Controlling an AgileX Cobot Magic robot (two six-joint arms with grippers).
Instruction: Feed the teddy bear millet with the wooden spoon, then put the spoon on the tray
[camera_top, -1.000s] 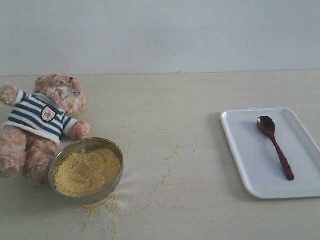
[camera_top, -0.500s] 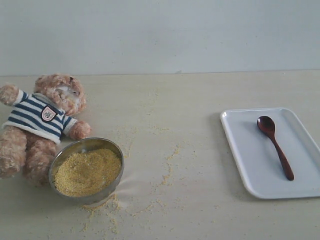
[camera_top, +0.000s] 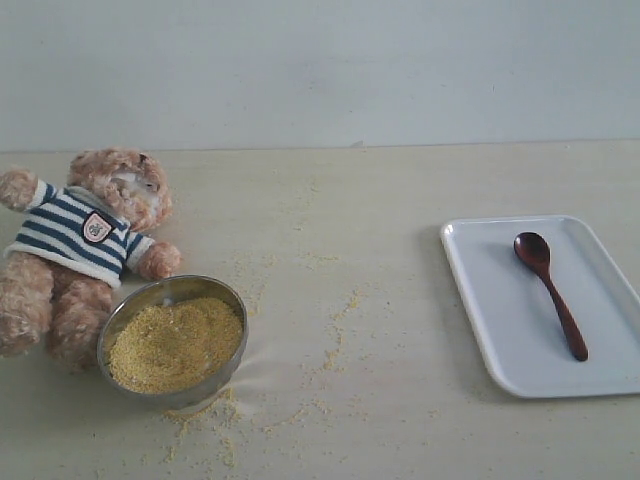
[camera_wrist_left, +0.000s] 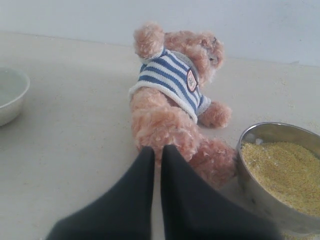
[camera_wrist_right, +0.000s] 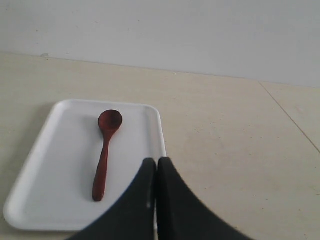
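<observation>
Left gripper (camera_wrist_left: 156, 149): black fingers nearly closed with a narrow gap between them, nothing held. In the left wrist view the tips sit right at a leg of the fluffy tan-pink teddy bear (camera_top: 85, 240). Can't tell if they touch the fur or stop just short.

Right gripper (camera_wrist_right: 155, 161): fingers closed on each other, empty. In the right wrist view it hangs by one edge of the flat white rectangular tray (camera_top: 500, 310).

Bear: far left of the pale beige counter (camera_top: 400, 190), reclined face up and tilted, head toward the wall. It wears a navy-and-white striped shirt with a small chest badge. One arm is out to the side, the other is down near the round shiny metal bowl (camera_top: 232, 368). The legs are just beside the bowl's wall; contact is unclear.

Millet (camera_top: 175, 345): fine yellow grains heaped in the metal bowl, filling most of it. Loose grains (camera_top: 335, 340) are scattered on the counter in front of the bowl, with a thin trail toward the middle.

Small dark reddish-brown wooden spoon (camera_top: 555, 300): lying flat inside the tray on the right side of the counter, fully within the rim. Its round end points toward the wall, and the handle slants toward the camera and to the right. Neither gripper touches it.

The tray is well apart from the bowl and bear.

A pale round bowl (camera_wrist_left: 10, 95) shows at the edge of the left wrist view, on the bear's far side from the metal bowl. Its contents aren't readable.
</observation>
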